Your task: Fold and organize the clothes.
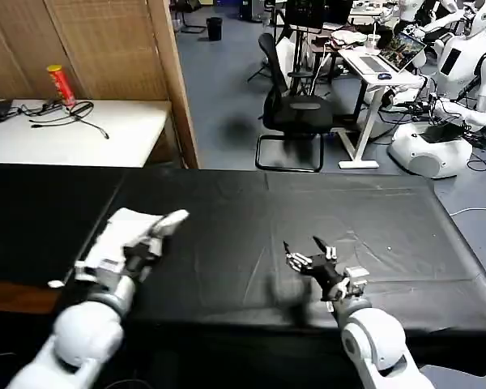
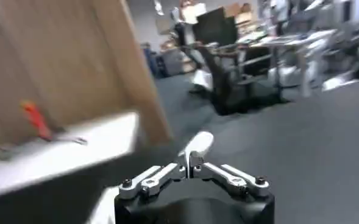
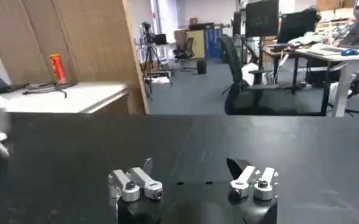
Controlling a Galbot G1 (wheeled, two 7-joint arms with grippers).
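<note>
Your left tool (image 1: 150,235) is closed on a bunch of the white T-shirt (image 1: 117,231) at the left side of the black table (image 1: 308,211). In the left wrist view its fingers (image 2: 194,163) meet at the tips with a white tongue of cloth sticking out beyond them. The pinched fold looks raised off the surface, while the bulk of the garment sits crumpled just beside and under the wrist, near the table's left edge. That reads to me as a pick-up meant to drag or lift the shirt toward the middle, where there is room to spread it.

Your right tool (image 1: 308,253) is open and empty, fingers well apart, low over the cloth-covered table near the front edge and well apart from the shirt. The right wrist view shows both its fingers (image 3: 136,181) spread with bare black surface ahead. I take it as waiting to catch a second corner once the shirt comes across.

No lettering or logo is visible on the shirt, so you cannot tell which face is up. The folding proper has not yet begun; the garment needs to be laid flat first.

Beyond the table stand a white side table (image 1: 73,130) with a red can (image 1: 61,85), and an office chair (image 1: 296,109).
</note>
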